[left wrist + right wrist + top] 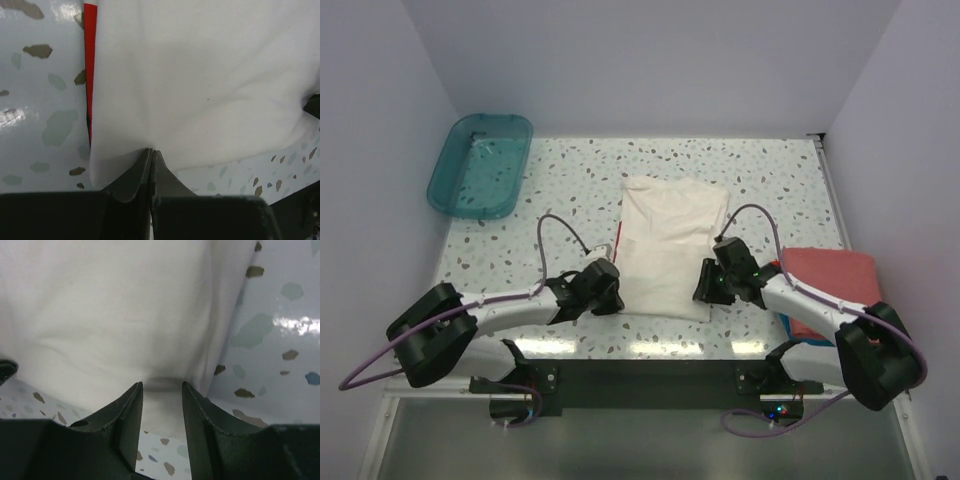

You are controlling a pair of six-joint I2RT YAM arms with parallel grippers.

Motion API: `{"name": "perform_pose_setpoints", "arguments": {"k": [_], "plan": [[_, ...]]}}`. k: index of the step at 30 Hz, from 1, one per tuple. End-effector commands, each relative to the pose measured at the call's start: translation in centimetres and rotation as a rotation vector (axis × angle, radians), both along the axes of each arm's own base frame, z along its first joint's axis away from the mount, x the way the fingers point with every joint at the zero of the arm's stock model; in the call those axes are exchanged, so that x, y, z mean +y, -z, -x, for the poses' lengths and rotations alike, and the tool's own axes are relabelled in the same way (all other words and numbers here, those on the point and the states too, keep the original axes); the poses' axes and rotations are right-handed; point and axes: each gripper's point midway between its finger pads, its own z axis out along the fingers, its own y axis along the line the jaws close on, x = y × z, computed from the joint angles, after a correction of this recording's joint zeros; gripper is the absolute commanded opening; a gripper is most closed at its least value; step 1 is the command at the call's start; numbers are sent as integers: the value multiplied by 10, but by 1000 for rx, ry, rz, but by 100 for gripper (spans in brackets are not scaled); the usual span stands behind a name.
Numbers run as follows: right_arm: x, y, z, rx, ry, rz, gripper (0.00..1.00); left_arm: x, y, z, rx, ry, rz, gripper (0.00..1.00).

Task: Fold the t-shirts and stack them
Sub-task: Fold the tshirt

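Hands are working the near hem of the cream-white t-shirt (665, 250) lying flat on the table (570, 170): left hand (151, 152) is pinching its corner clenched, right hand (161, 387) is straddling cloth half-spread, likely to lift and fold.

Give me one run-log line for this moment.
left gripper: shut on cream shirt near edge | right gripper: fingers apart around same edge | salmon shirt: right side

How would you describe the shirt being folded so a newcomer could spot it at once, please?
On the speckled terrazzo table, look at the middle, between the two arms. There lies the cream-white cloth t-shirt, partly folded, the only pale garment; the salmon-red folded t-shirt sits at the right edge.
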Motion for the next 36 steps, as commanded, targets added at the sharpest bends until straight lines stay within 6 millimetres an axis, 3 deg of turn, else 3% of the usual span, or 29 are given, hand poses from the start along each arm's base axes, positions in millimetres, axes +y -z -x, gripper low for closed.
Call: {"name": "perform_pose_setpoints", "arguments": {"k": [1, 3, 4, 6, 7, 9, 10, 12, 13, 15, 16, 17, 18, 19, 20, 21, 22, 24, 25, 26, 27, 36], "plan": [[-9, -9, 21, 50, 13, 16, 42, 22, 1, 16, 42, -64, -42, 5], [-8, -30, 9, -12, 17, 12, 46, 22, -11, 10, 9, -69, -38, 13], [-1, -52, -5, -73, 4, -4, 53, 21, -18, 7, -5, -70, -33, 15], [0, -76, -28, -163, 9, 18, 59, 15, -34, -4, -48, -65, -28, 20], [10, -103, -53, -235, 5, 2, 60, 14, -38, -8, -60, -66, -33, 21], [22, -126, -82, -335, -43, 15, 59, 15, -42, -18, -84, -76, -48, 23], [38, -146, -112, -405, -57, 1, 58, 15, -42, -21, -81, -79, -46, 22], [55, -159, -145, -478, -129, 34, 56, 14, -39, -28, -78, -81, -40, 21], [72, -166, -178, -534, -176, 62, 55, 14, -39, -32, -83, -89, -34, 21], [89, -172, -209, -585, -227, 86, 50, 18, -36, -37, -74, -108, -32, 20], [101, -196, -233, -664, -262, 101, 50, 17, -37, -40, -82, -112, -20, 20], [111, -166, -250, -628, -297, 131, 49, 18, -34, -39, -74, -117, -14, 20], [117, -159, -264, -632, -315, 150, 49, 21, -33, -43, -68, -132, -6, 19], [126, -177, -281, -686, -342, 164, 49, 20, -34, -45, -72, -133, 14, 19], [134, -141, -294, -640, -374, 194, 49, 19, -31, -45, -61, -130, 25, 19], [139, -135, -302, -639, -390, 202, 49, 20, -29, -47, -55, -134, 28, 18], [149, -150, -314, -685, -415, 200, 49, 17, -30, -48, -60, -124, 39, 18], [158, -116, -326, -650, -448, 233, 49, 13, -28, -50, -49, -108, 32, 17], [161, -120, -334, -678, -462, 264, 49, 11, -29, -51, -50, -102, 34, 17], [164, -115, -337, -679, -473, 279, 49, 9, -30, -52, -51, -90, 37, 17], [167, -96, -340, -660, -489, 299, 49, 8, -28, -52, -47, -86, 33, 17], [185, -70, -341, -681, -533, 379, 50, 3, -19, -51, -23, -58, 31, 17]]}}
